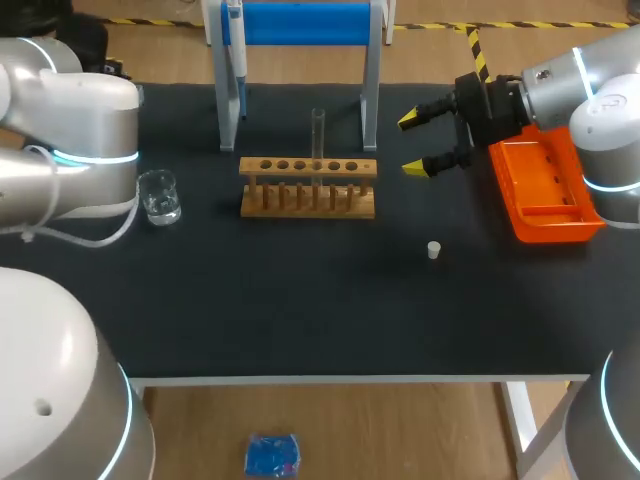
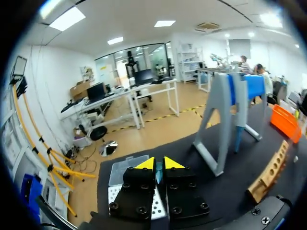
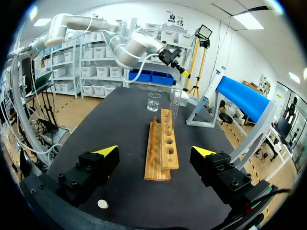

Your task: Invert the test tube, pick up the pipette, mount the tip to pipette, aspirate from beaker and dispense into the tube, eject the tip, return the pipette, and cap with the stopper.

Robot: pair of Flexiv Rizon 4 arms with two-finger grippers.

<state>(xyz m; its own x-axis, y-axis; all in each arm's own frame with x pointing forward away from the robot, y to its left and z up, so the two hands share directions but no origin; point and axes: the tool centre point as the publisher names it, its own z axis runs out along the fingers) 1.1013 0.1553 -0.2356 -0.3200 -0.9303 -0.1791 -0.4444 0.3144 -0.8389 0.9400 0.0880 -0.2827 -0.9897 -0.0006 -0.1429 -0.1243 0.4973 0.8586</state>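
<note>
A clear test tube (image 1: 318,135) stands upright in the wooden rack (image 1: 308,186) at mid-table. The pipette (image 1: 236,52) hangs on the blue and grey stand (image 1: 368,70) behind it. A glass beaker (image 1: 158,196) sits left of the rack, and the small white stopper (image 1: 434,250) lies to the rack's front right. My right gripper (image 1: 420,143) hovers open just right of the rack, which lies lengthwise ahead of it (image 3: 163,148). My left gripper (image 2: 158,164) is shut over a white tip box (image 2: 114,194) at the table's left end, and my left arm hides it in the head view.
An orange tray (image 1: 545,190) lies at the right edge under my right arm. The stand (image 2: 225,115) and the rack (image 2: 271,170) lie beside my left gripper. The beaker (image 3: 153,101) stands beyond the rack's far end in the right wrist view.
</note>
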